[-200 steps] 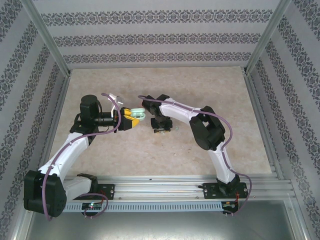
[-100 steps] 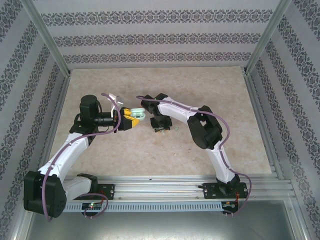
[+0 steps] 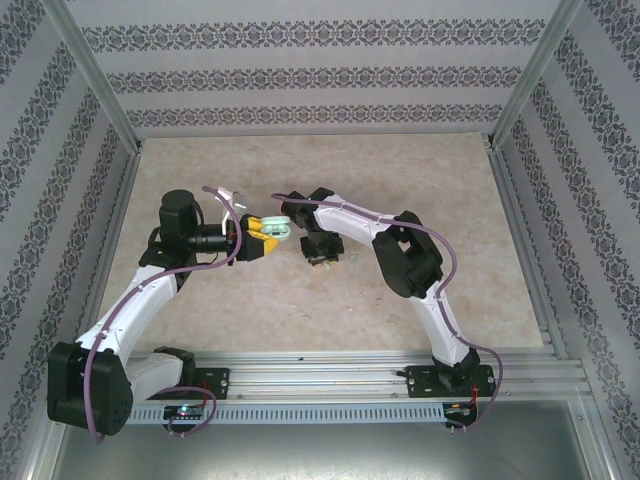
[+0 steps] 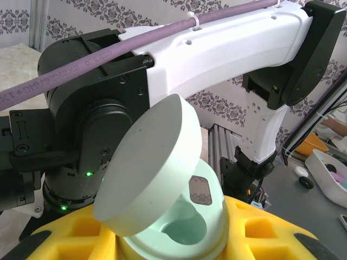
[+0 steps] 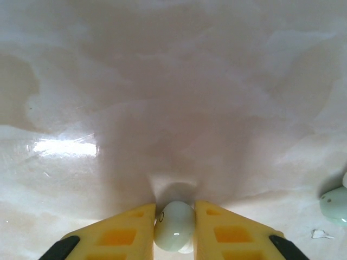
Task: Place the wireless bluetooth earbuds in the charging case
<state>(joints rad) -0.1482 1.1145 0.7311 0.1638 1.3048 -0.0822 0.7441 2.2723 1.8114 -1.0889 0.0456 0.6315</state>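
1. Right fingers (image 5: 122, 234): pinching a pale green earbud (image 5: 174, 225), down at the tabletop (image 5: 162, 81).
2. Left fingers (image 4: 81, 241): clamped around the charging case (image 4: 157, 179), lid open.
3. Second earbud (image 5: 333, 206): lying on the tabletop, to the right.

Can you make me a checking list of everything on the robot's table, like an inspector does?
Surface: tabletop, pale, marbled and glossy.
Job's things: charging case, pale green, lid open; first earbud, pale green, down at the tabletop; second earbud, pale green, lying to its right.
Clutter: white speck beside the second earbud.
Grippers: left tool shut on the charging case; right tool shut on the first earbud, a finger on each side.
Cables: purple cable running along each arm.
Surroundings: patterned walls; metal rail at the near edge.
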